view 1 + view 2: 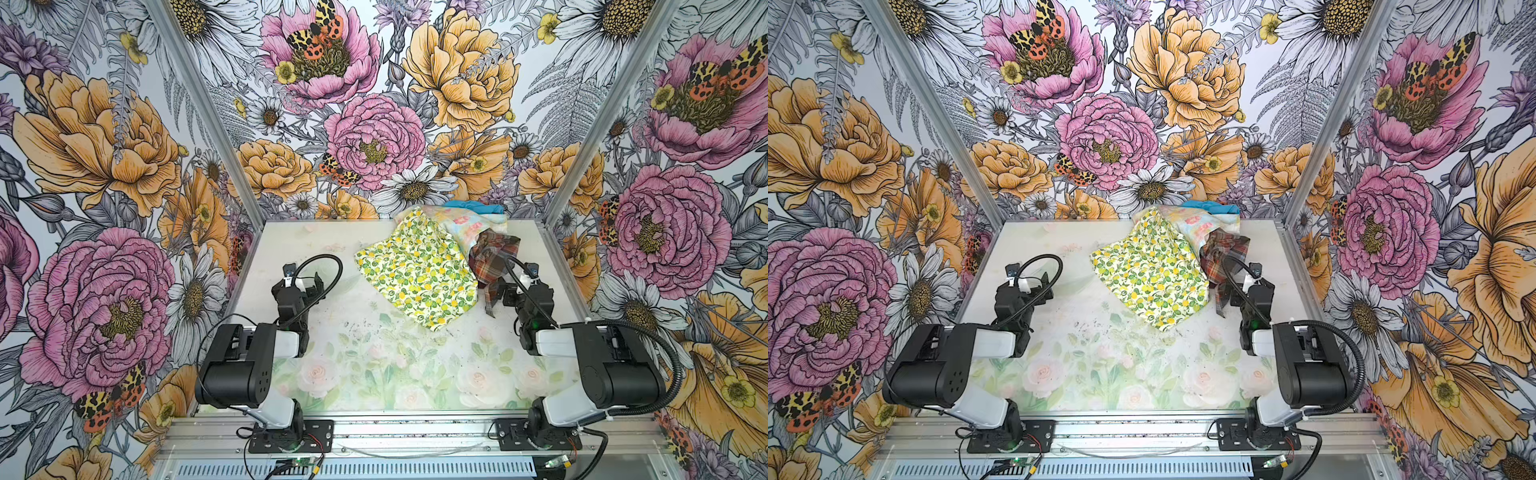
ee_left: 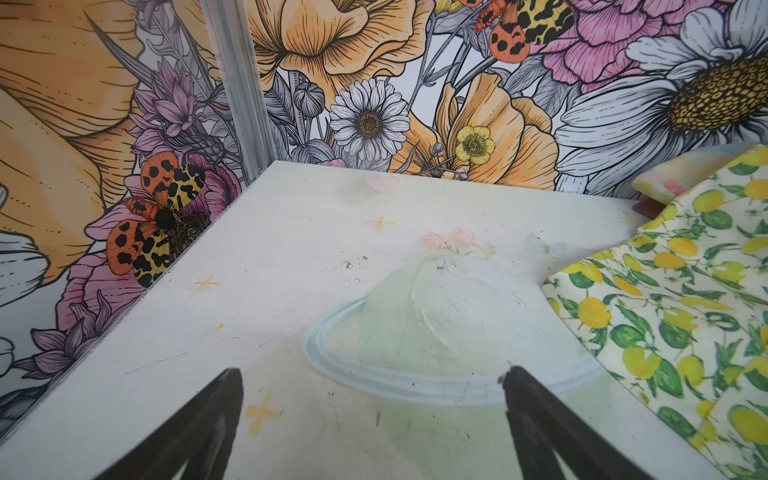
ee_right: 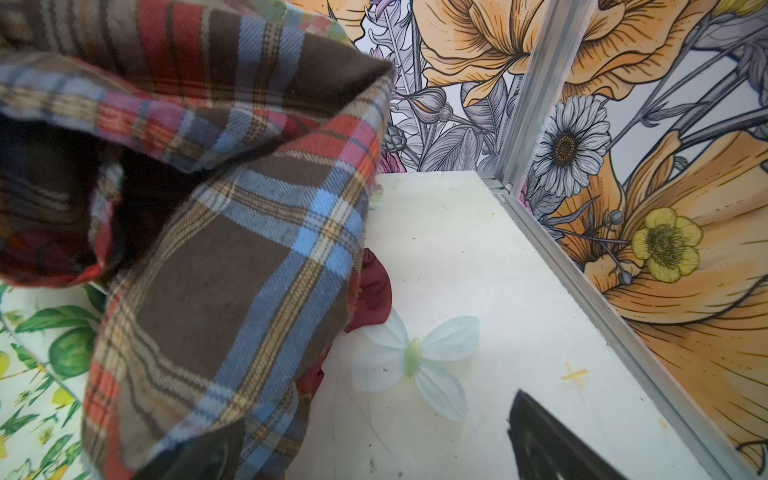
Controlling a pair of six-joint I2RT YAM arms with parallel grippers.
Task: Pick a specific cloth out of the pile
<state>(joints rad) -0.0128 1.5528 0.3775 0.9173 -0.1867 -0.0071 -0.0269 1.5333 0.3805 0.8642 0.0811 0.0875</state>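
Note:
The plaid cloth (image 1: 493, 255) (image 1: 1225, 251), in red, brown and blue checks, lies crumpled on the right side of the pile (image 1: 440, 249) (image 1: 1167, 257), partly over the lemon-print cloth (image 1: 415, 274). My right gripper (image 1: 505, 293) (image 1: 1235, 297) (image 3: 370, 419) stands open right at its near edge. In the right wrist view a plaid fold (image 3: 232, 266) drapes over one finger, and the other finger (image 3: 540, 436) is bare over the table. My left gripper (image 1: 309, 286) (image 1: 1042, 286) (image 2: 371, 372) is open and empty over bare table, left of the pile.
A pastel floral cloth (image 1: 461, 220) and a bright blue cloth (image 1: 473, 205) lie at the back of the pile. A bit of maroon cloth (image 3: 374, 291) shows under the plaid. Flowered walls and metal posts (image 3: 536, 91) close in the table (image 1: 291, 249) on three sides.

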